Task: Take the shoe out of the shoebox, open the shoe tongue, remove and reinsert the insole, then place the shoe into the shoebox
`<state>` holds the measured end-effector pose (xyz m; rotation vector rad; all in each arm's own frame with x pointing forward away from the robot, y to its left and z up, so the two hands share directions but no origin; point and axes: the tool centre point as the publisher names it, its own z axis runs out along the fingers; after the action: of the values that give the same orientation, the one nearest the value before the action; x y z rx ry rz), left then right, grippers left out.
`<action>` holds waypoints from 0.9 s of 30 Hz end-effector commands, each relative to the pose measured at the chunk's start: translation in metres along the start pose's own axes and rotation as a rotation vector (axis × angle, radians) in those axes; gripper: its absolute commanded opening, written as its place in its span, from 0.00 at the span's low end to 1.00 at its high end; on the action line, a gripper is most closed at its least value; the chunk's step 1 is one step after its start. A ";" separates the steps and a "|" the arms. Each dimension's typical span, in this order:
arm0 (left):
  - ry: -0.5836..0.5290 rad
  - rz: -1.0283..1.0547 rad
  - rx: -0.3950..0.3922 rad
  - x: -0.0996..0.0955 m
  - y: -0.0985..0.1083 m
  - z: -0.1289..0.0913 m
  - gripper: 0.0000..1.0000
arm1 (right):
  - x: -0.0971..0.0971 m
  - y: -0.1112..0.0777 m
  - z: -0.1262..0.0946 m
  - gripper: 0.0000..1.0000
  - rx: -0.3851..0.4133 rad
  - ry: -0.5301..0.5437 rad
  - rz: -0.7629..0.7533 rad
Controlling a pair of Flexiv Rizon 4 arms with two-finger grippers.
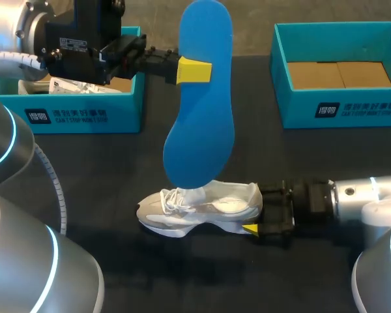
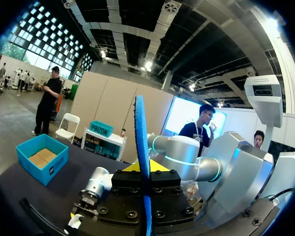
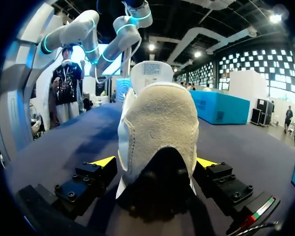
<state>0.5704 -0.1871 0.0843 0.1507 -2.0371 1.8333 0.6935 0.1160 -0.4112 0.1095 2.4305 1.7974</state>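
My left gripper pinches the blue insole and holds it upright above the shoe, with its lower end well above the shoe's opening. My right gripper clamps the shoe's heel from both sides. The shoe stands on the table.

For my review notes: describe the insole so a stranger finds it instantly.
On the black table, between two teal boxes, stands a white shoe. Above it the left gripper holds the insole upright: the only flat, bright blue, foot-shaped thing there.
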 end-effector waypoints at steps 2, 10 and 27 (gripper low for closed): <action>0.000 0.000 -0.002 0.000 0.000 0.001 0.00 | 0.001 0.013 -0.023 1.00 0.104 0.013 0.002; 0.000 0.000 -0.002 0.000 0.000 0.001 0.00 | -0.010 0.023 -0.050 1.00 0.348 0.030 0.020; 0.000 0.000 -0.002 0.000 0.000 0.001 0.00 | -0.002 0.062 -0.054 1.00 0.855 0.018 0.071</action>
<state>0.5703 -0.1870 0.0840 0.1508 -2.0369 1.8338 0.6918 0.0747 -0.3385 0.2071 2.8620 1.1836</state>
